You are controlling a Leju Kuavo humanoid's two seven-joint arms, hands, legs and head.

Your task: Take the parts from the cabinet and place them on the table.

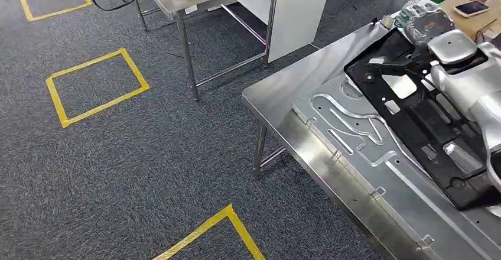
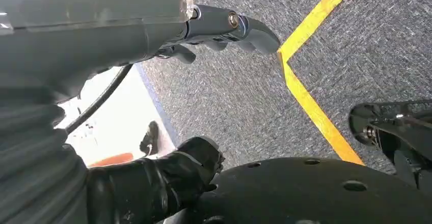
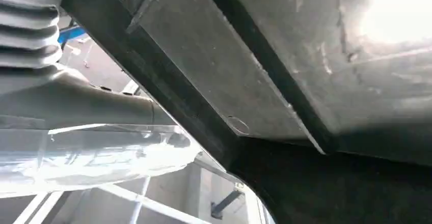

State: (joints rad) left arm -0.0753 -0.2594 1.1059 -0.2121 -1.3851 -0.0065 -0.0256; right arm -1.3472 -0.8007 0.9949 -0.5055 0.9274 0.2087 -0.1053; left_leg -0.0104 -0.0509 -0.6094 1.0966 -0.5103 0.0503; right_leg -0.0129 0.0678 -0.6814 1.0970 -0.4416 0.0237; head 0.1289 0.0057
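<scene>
We judge that we are at the lifting step: the black plastic panel lies over the pressed metal sheet on the steel table, and our right arm reaches across it from above. The right hand is just beside the panel's underside, but we cannot tell whether it grips it — the next move calls for a clean lift. The left hand hangs low over the carpet, fingers curled inward and holding nothing.
</scene>
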